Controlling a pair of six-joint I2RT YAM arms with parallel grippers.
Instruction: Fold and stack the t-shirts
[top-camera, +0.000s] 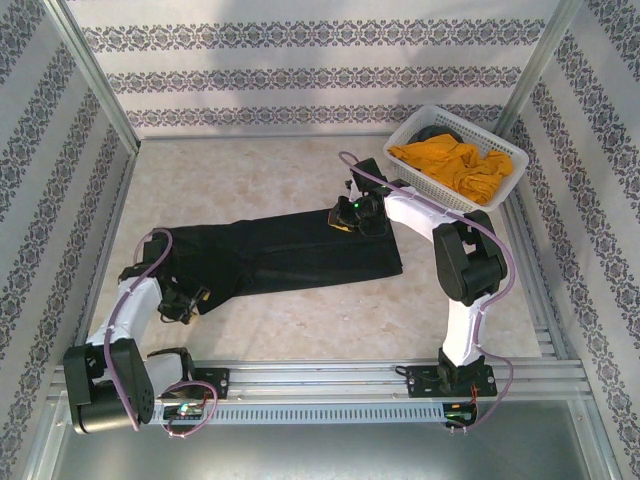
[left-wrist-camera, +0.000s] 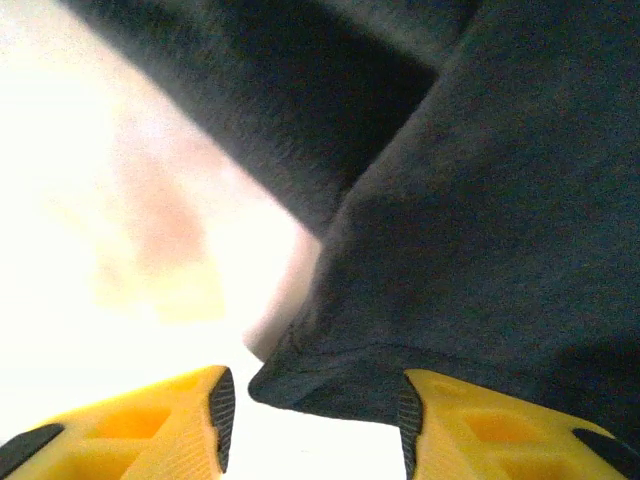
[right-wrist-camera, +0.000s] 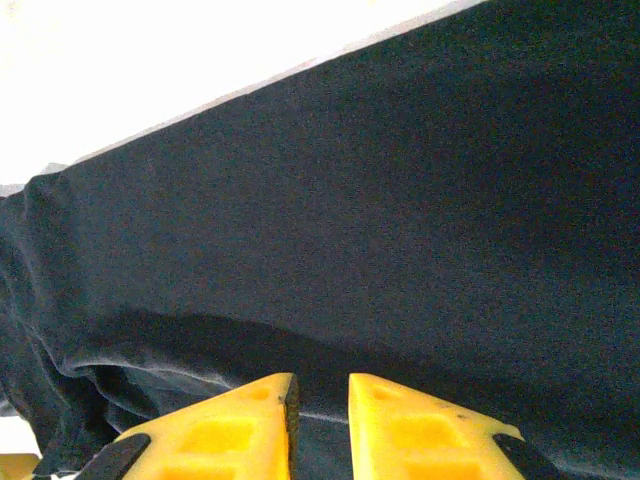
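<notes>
The black t-shirt (top-camera: 290, 255) lies flat as a long band on the table (top-camera: 250, 170). Its hem corner sits between the parted left gripper (left-wrist-camera: 312, 415) fingers, unclamped, with bare table left of them. The right gripper (right-wrist-camera: 320, 420) fingers hover parted over the cloth, and the shirt's far edge runs beyond them. The mustard-orange t-shirt (top-camera: 450, 165) is heaped in the white lattice basket (top-camera: 408, 127), behind the right fingers.

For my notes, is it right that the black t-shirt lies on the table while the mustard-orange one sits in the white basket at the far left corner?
Not quite: the white basket holding the mustard-orange t-shirt stands at the far right corner, as the top external view shows. The black t-shirt does lie on the table.
</notes>
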